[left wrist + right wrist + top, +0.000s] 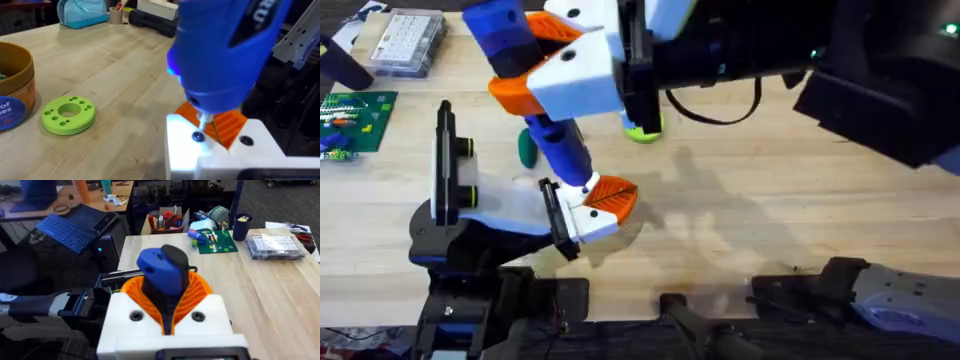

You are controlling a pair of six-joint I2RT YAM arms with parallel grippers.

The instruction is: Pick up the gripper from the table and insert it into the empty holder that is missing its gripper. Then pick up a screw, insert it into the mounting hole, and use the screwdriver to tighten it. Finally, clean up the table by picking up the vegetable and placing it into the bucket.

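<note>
My right gripper [565, 70] reaches in from the upper right and is shut on the blue screwdriver [560, 140], its white fingers and orange pads clamped round the body [160, 272]. The screwdriver [225, 50] slants down to my left gripper [605, 205], whose white pieces sit in a black holder [556, 218]. In the left wrist view the metal tip comes down on a dark screw [198, 136] in the white block, and the orange pads of the left gripper [216, 125] meet. The dark green vegetable [527, 148] lies behind the screwdriver. The bucket [15, 85] stands by the lime-green ring [68, 114].
A clear compartment box [408, 40] and a green circuit board [355, 120] lie at the back left. A black upright stand with yellow-green knobs [445, 165] is left of the screwdriver. The lime-green ring [642, 128] lies mid-table; bare wood stretches to the right.
</note>
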